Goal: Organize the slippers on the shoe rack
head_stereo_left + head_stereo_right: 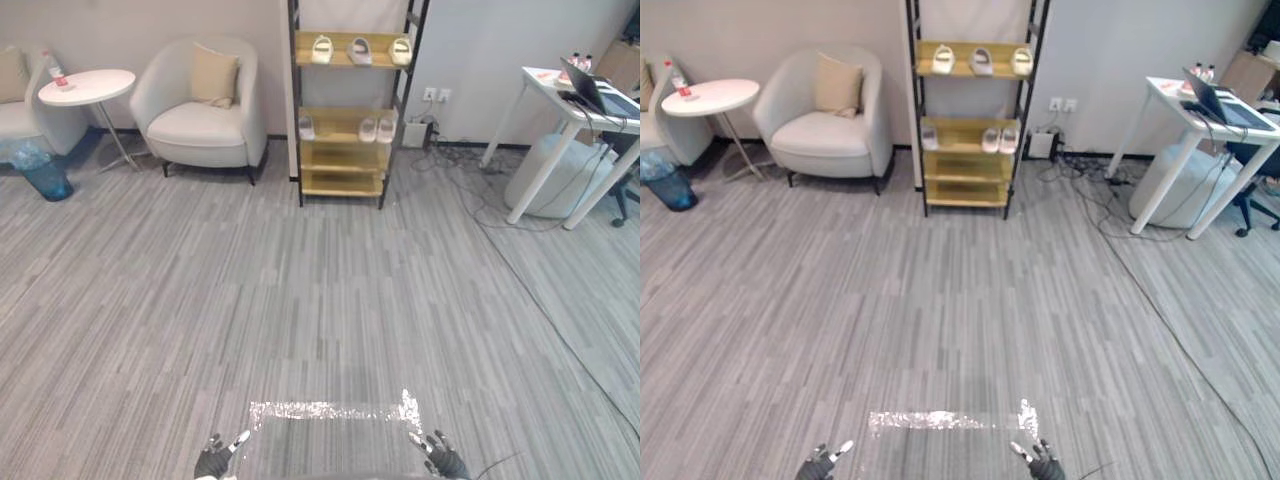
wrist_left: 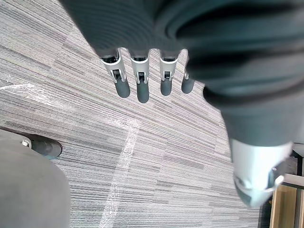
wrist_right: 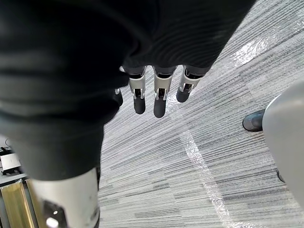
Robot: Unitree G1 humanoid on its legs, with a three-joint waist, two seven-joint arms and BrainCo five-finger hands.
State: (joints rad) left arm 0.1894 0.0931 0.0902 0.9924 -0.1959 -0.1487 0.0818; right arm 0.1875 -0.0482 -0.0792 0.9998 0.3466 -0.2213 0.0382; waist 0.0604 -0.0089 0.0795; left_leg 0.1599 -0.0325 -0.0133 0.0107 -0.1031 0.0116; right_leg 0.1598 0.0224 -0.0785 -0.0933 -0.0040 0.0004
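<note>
far left i can see a round white side table (image 1: 100, 86) with a small red-labelled bottle (image 1: 57, 72) standing on it, and a blue waste bin with a clear liner (image 1: 46, 177) on the floor just beside its legs. next along the wall is a cream upholstered armchair (image 1: 200, 128) with a beige square cushion (image 1: 214, 75) leaning on its backrest.

my left hand (image 1: 213, 463) sits low at the near edge of the head view, over the grey striped carpet (image 1: 300, 300). from its wrist camera the silver dark-tipped fingers (image 2: 144, 88) hang loose and nearly straight, nothing in them. a shiny strip of clear tape (image 1: 330, 410) lies on the carpet between my two hands.

the black-framed shoe rack with wooden shelves (image 1: 342, 182) stands against the far wall, well apart from both hands. the pale slippers are all on it: three in a row on the top shelf, one at the left (image 1: 322, 49), one in the middle (image 1: 360, 51), one at the right (image 1: 401, 51). the second shelf has a single slipper at its left end (image 1: 307, 127) and a pair side by side at its right end (image 1: 377, 130). the two lower shelves are bare wood.

my right hand (image 1: 445, 462) is low at the near edge too, its fingers (image 3: 159, 102) relaxed and extended, grasping nothing.

far right, a white desk (image 1: 545, 88) carries an open dark laptop (image 1: 602, 96).
</note>
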